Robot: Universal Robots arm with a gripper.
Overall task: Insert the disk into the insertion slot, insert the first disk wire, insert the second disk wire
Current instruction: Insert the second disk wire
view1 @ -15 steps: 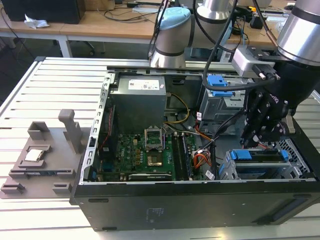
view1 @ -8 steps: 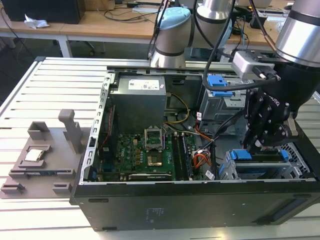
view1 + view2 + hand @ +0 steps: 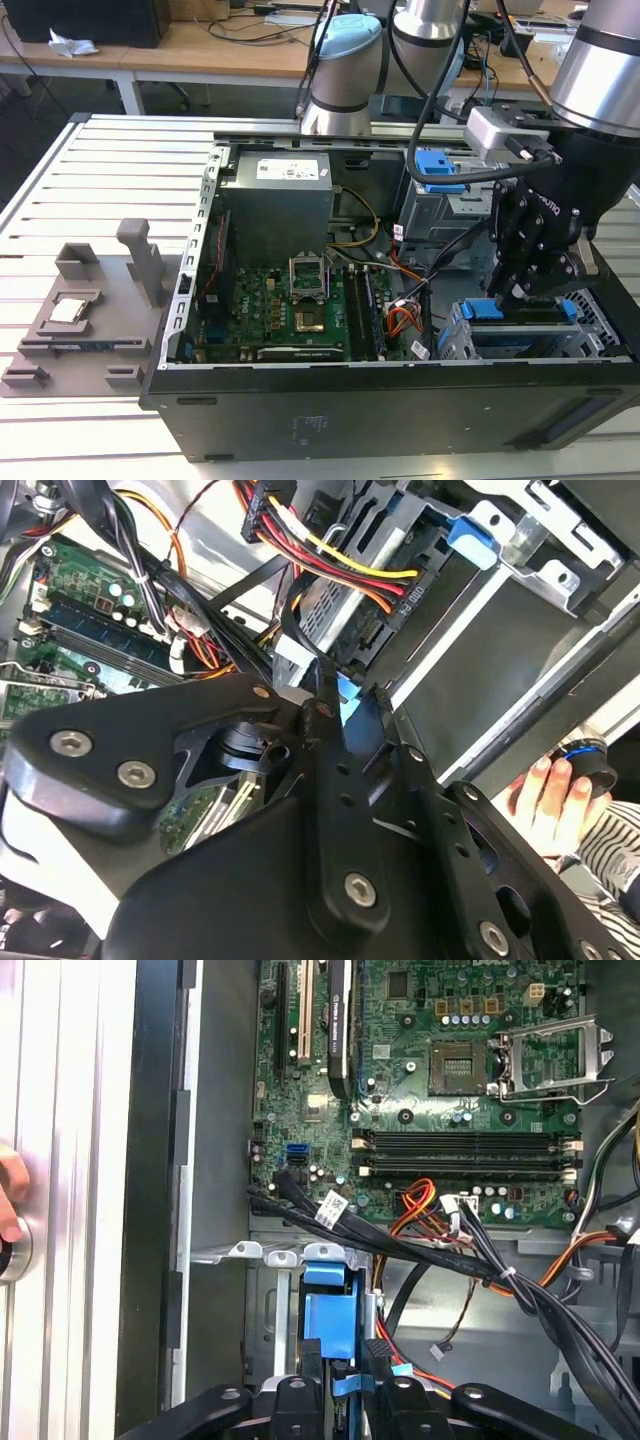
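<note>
Hovering low over the near corner of the open black tower computer case (image 3: 300,420), black multi-link gripper (image 3: 530,290) at the exterior view's right. Fingers (image 3: 312,1380) part open at the bright blue plastic caddy edge of the flat rectangular disk (image 3: 325,1320) in the first wrist view. Disk (image 3: 520,312) lying flat within the rectangular insertion slot (image 3: 455,340) of the silver perforated sheet-metal drive cage, blue caddy ends showing on either side of the gripper in the exterior view. How deep the disk sits, cannot tell. Same slot seen in the second wrist view as a grey bay wall (image 3: 480,650), gripper linkage (image 3: 340,720) dark across the foreground, sliver of blue caddy (image 3: 348,695) just beside the fingertips.

Bundle of red, yellow, orange and black wires (image 3: 330,570) draped over the bay, black connector touching nothing visible. Black flat cables (image 3: 420,1245) crossing above the cage in the first wrist view. Green motherboard (image 3: 300,300) with empty socket in the case middle, grey power supply box (image 3: 275,205) behind it. Second grey cage with broad blue ribbed latch (image 3: 437,170) further back, well apart from the gripper. Grey plastic fixture tray (image 3: 75,320) on the slatted aluminium surface (image 3: 110,170) at the exterior view's left. Person's hand (image 3: 550,800) resting near the case edge, striped sleeve beside it.
</note>
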